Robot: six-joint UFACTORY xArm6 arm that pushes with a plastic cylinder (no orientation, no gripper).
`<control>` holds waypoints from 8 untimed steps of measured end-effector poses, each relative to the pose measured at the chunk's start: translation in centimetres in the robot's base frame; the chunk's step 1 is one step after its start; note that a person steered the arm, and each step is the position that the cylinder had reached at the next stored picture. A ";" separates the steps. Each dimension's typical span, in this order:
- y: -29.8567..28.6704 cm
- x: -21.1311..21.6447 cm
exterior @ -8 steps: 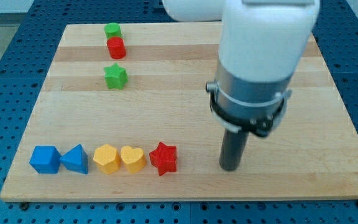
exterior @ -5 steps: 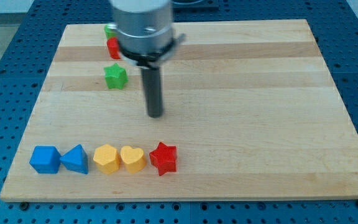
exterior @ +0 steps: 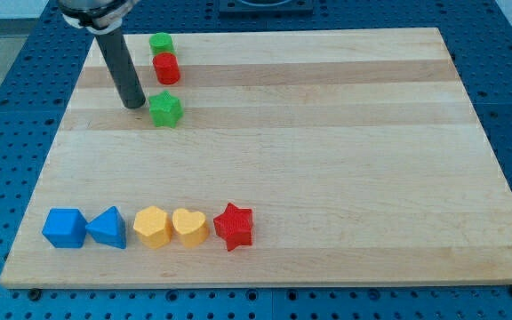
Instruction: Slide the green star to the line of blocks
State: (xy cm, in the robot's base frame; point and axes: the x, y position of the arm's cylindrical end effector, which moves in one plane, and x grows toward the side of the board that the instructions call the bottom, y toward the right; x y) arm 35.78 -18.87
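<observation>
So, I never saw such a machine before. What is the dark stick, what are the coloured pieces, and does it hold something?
One camera looks down on a wooden board. The dark stick is the robot arm's rod; it holds nothing and only pushes. My tip sits just to the view's left of the green star. Above the star lie a red block and a green block. Along the view's bottom runs a line: blue cube, blue triangle, yellow block, yellow heart, red star.

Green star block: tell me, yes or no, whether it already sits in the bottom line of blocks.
No. The green star block sits near the view's top left, beside my tip, far above the line ending at the red star block.
</observation>
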 end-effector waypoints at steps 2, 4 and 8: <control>5.4 1.2; 10.1 4.3; 15.2 10.2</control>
State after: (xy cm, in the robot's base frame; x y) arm 46.03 -3.66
